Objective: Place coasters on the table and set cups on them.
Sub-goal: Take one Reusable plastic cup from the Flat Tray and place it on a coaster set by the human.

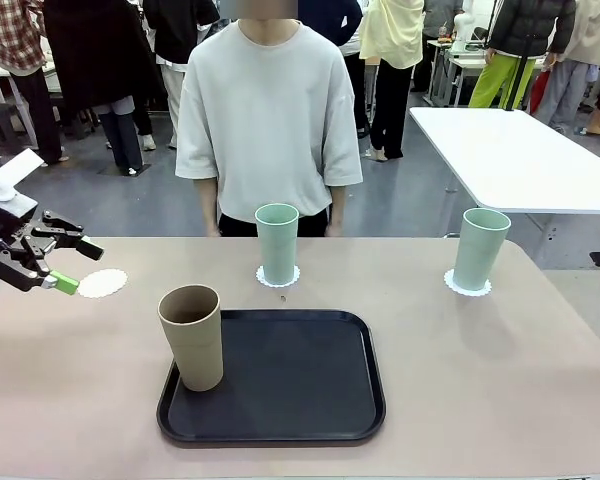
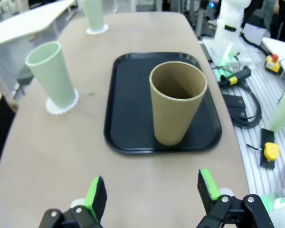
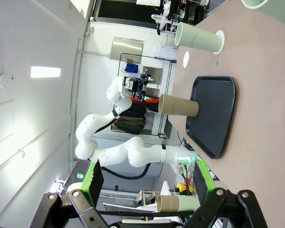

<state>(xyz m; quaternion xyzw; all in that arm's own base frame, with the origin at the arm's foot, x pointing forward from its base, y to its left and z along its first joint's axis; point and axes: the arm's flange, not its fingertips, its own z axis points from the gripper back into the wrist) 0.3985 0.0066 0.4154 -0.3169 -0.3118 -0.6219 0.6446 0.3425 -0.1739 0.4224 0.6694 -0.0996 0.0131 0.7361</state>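
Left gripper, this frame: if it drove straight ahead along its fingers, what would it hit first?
Most likely the tan cup standing on the black tray: it sits nearly dead ahead of the open left gripper. Bare table lies between them, though the gripper's height is hard to judge.

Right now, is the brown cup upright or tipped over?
Upright. The brown cup stands on its base on the tray, near its left edge, with its open mouth facing up.

The left tool [image 1: 78, 266] hovers well above the table, jaws spread wide; the right tool [image 3: 147, 183] gapes too.
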